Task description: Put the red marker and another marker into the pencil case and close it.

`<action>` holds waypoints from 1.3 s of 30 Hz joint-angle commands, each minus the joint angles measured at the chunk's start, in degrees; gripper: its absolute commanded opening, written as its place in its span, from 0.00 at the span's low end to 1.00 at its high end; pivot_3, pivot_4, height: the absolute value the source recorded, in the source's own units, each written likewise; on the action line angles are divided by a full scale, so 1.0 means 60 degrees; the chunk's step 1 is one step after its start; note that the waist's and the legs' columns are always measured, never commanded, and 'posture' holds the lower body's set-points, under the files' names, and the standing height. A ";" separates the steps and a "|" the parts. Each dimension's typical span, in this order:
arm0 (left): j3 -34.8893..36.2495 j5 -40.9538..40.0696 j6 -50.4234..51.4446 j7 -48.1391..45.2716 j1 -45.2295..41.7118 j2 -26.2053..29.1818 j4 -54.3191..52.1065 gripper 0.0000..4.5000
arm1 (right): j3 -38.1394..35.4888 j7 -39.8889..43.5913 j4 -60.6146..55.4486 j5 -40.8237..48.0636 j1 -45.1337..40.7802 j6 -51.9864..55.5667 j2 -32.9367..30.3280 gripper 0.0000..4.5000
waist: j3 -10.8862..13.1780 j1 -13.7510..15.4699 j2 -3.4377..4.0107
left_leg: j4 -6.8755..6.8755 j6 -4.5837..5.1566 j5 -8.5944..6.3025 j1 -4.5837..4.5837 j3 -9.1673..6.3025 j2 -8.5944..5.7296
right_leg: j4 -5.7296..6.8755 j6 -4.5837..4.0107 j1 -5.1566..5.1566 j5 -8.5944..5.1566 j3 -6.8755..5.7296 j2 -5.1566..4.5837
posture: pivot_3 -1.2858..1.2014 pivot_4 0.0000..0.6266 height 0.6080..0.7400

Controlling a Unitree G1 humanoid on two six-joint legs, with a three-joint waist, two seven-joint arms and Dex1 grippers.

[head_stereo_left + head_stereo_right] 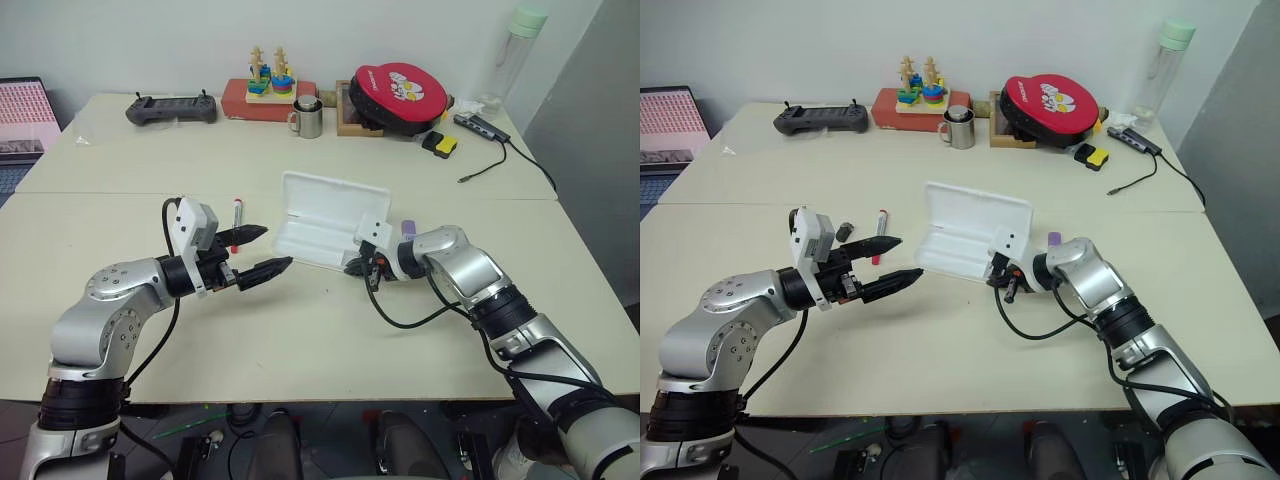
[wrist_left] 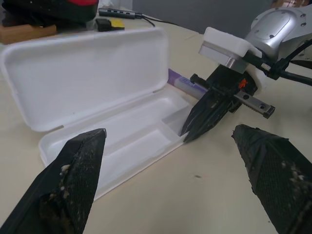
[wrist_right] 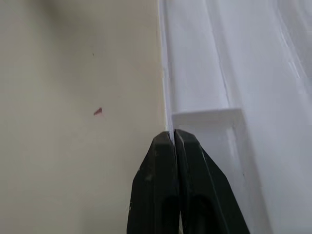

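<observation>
Near the middle of the surface lies the pencil case [image 1: 318, 230], white, with its lid standing up open and nothing inside its tray. At the case's right end the right gripper [image 3: 174, 141] has its two black fingers [image 2: 207, 113] pressed tight together, pinching the thin front rim of the tray. Just behind that gripper, the purple marker [image 2: 184, 83] lies flat on the surface, beside the right end of the case. Left of the case, the red marker [image 1: 880, 231] lies flat too. The left gripper [image 1: 256, 253] hangs well above the surface, near the red marker, with its fingers spread wide and holding nothing.
</observation>
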 commanded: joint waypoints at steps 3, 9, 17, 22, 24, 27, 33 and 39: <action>0.0285 -0.0063 -0.0102 0.0165 -0.0088 -0.0024 0.0033 1.00 | -0.0037 0.0652 -0.1337 0.0135 0.0512 -0.0670 -0.0352 0.00 | 0.0000 0.0008 0.0000 | -0.0001 0.0000 0.0000 0.0000 0.0000 0.0000 | 0.0000 -0.0002 -0.0001 0.0000 -0.0001 0.0000 | 0.52 0.24 1.00; 0.0536 -0.0154 -0.0033 0.0006 0.0320 0.0217 0.0056 1.00 | 0.0418 0.1526 -0.3260 0.0289 0.1863 -0.0658 -0.1093 0.00 | 0.0000 -0.0009 0.0000 | -0.0013 -0.0001 -0.0001 -0.0005 0.0000 0.0000 | -0.0005 -0.0007 -0.0006 -0.0004 -0.0002 0.0000 | 0.52 0.24 1.00; 0.0597 0.0047 0.0177 0.0658 0.0731 0.0149 0.0219 1.00 | 0.0310 0.1168 -0.3046 0.0128 0.1803 -0.0458 -0.0732 0.00 | 0.0000 -0.0082 0.0000 | 0.0003 -0.0001 0.0001 0.0008 0.0000 0.0001 | 0.0001 0.0045 -0.0001 -0.0012 0.0004 0.0000 | 0.52 0.24 1.00; 0.1348 0.0111 0.0165 0.1447 0.1042 0.0181 0.0433 1.00 | -0.0174 0.1278 -0.3467 0.0486 0.1715 -0.0339 -0.0799 0.13 | 0.0000 -0.0079 0.0000 | 0.0003 -0.0001 0.0001 0.0006 -0.0001 0.0001 | 0.0001 0.0042 0.0000 -0.0014 0.0003 -0.0001 | 0.52 0.24 1.00; 0.1890 -0.0102 0.0363 0.1686 0.1321 0.0220 0.0472 1.00 | -0.0626 0.1413 -0.3900 0.1058 0.1687 0.0054 -0.0815 0.25 | 0.0000 -0.0095 0.0000 | -0.0001 -0.0001 0.0001 0.0006 -0.0001 0.0001 | 0.0000 0.0036 -0.0003 -0.0017 0.0005 -0.0001 | 0.52 0.24 1.00; 0.1990 0.0212 0.0229 0.2127 0.1439 0.0116 0.0737 1.00 | -0.1263 0.1212 -0.4321 0.1667 0.1629 0.0352 -0.0664 0.41 | 0.0000 -0.0074 0.0000 | -0.0010 -0.0001 0.0000 0.0004 -0.0003 0.0002 | 0.0002 0.0000 -0.0006 -0.0004 0.0000 0.0000 | 0.52 0.24 1.00; 0.1015 0.1743 0.0000 0.4068 -0.0107 -0.0716 0.2516 1.00 | -0.2500 -0.0424 -0.4078 0.2086 0.1250 0.0371 0.0275 0.77 | 0.0000 0.0142 -0.0001 | 0.0008 -0.0001 0.0002 0.0006 -0.0007 -0.0001 | 0.0001 0.0041 0.0004 -0.0002 -0.0007 -0.0001 | 0.52 0.24 1.00; 0.0177 0.2572 -0.0353 0.4265 -0.1266 -0.1274 0.3968 1.00 | -0.3118 -0.1471 -0.3755 0.2202 0.0419 0.0494 0.0784 0.99 | -0.0003 0.0148 -0.0006 | 0.0020 -0.0005 0.0008 0.0002 -0.0006 -0.0003 | -0.0004 0.0044 0.0001 0.0035 0.0000 0.0001 | 0.52 0.24 1.00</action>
